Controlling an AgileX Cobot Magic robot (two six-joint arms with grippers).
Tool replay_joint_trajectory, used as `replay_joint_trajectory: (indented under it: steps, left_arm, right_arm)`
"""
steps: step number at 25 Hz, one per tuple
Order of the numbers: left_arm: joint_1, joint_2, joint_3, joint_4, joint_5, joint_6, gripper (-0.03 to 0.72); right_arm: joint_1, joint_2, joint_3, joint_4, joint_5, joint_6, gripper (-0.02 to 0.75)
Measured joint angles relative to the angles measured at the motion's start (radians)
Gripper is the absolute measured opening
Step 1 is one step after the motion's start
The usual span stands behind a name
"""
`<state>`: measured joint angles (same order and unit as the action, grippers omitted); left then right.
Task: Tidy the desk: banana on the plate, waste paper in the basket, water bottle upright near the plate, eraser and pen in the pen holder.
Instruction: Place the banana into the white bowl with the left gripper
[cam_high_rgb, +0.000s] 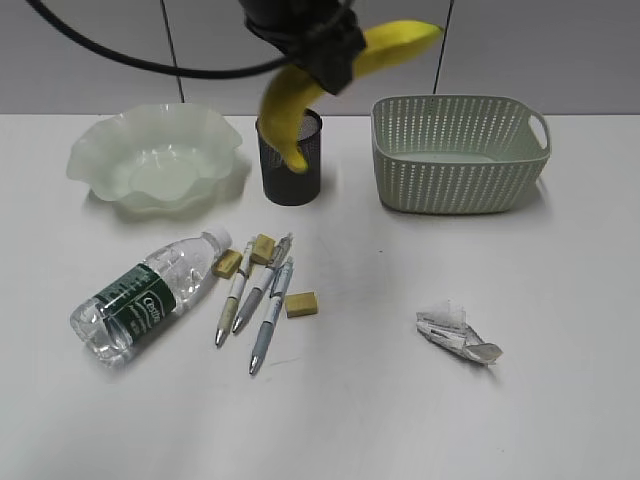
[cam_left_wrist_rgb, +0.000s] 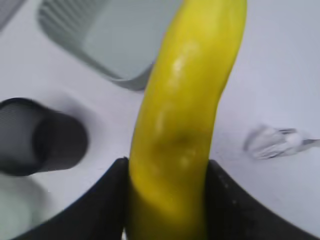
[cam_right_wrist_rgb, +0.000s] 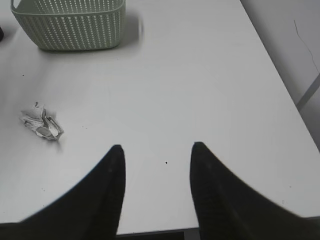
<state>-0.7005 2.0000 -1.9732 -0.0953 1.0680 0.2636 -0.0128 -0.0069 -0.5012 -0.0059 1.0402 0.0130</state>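
On the left of the table (cam_high_rgb: 560, 400) the plate (cam_high_rgb: 155, 160) sits empty and the water bottle (cam_high_rgb: 145, 297) lies on its side; pens (cam_high_rgb: 262, 300) and erasers (cam_high_rgb: 300, 304) lie loose before the pen holder (cam_high_rgb: 290, 160); above it the left tool (cam_high_rgb: 320, 50) grips the banana (cam_high_rgb: 300, 90) — lifted, not yet plated; the basket (cam_high_rgb: 460, 155) holds nothing visible, the waste paper (cam_high_rgb: 457, 335) lies on the table; the right tool (cam_right_wrist_rgb: 156, 155) hangs half open, empty — nothing finished.
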Motion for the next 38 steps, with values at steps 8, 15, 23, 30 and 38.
replay_joint_trajectory:
  steps: [8, 15, 23, 30, 38]
  left_arm:
    - [0.276, -0.023, 0.0, 0.095, 0.025, -0.011, 0.33]
    - [0.477, 0.077, 0.0, 0.086, -0.076, -0.048, 0.33]
    - [0.524, 0.253, 0.0, 0.047, -0.221, -0.164, 0.33]
    - [0.524, 0.262, 0.001, 0.037, -0.246, -0.182, 0.525]
    - [0.524, 0.115, 0.001, 0.037, -0.092, -0.183, 0.558]
  right_arm:
    - [0.0, 0.0, 0.0, 0.0, 0.0, 0.0, 0.35]
    - [0.0, 0.0, 0.0, 0.0, 0.0, 0.0, 0.35]
    - [0.0, 0.0, 0.0, 0.0, 0.0, 0.0, 0.35]
    - [0.0, 0.0, 0.0, 0.0, 0.0, 0.0, 0.351]
    - [0.0, 0.0, 0.0, 0.0, 0.0, 0.0, 0.351]
